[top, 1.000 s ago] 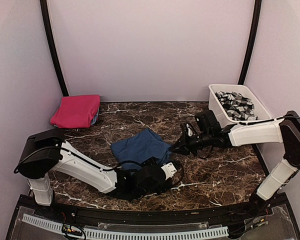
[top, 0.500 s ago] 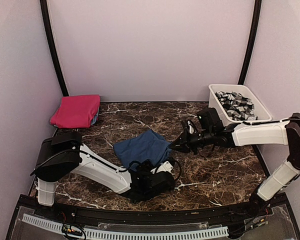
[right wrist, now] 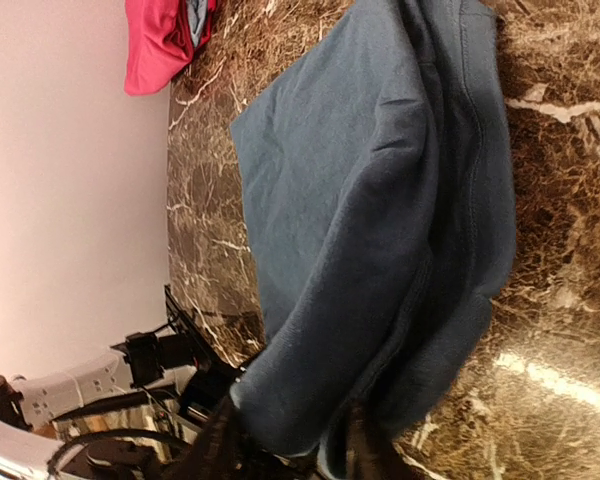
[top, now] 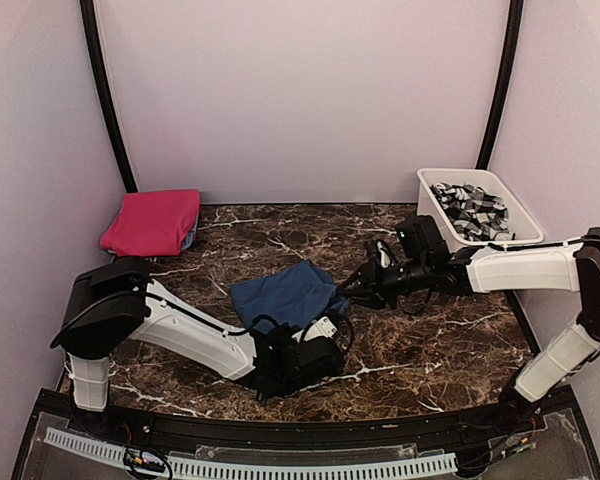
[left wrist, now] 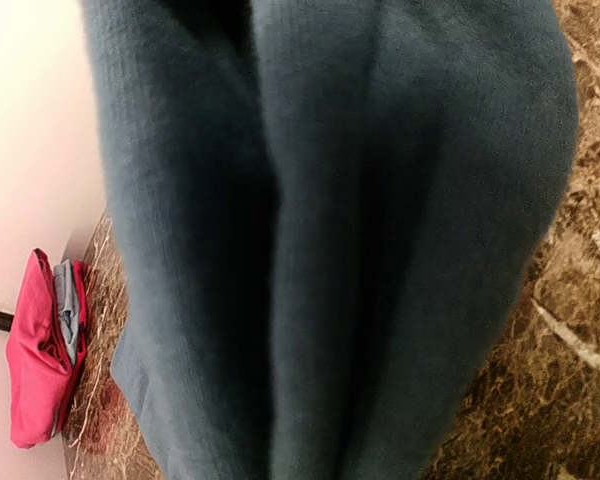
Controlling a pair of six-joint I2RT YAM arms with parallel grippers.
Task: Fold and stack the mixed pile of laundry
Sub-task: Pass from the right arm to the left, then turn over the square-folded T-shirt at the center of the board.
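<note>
Marble tabletop (top: 450, 345), navy garment (top: 285, 290) pinched in left tool (top: 308, 332), right tool (top: 346, 290) touching

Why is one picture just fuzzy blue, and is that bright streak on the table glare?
Left wrist view: the navy garment sits so close it fills most of the frame, soft-focused. Right wrist view: yes, glare on the polished table. Top view: evenly lit, sharp.

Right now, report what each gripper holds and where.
Left gripper pinches the navy garment by its near edge. Right gripper sits at its right corner; grip cannot be told.
</note>
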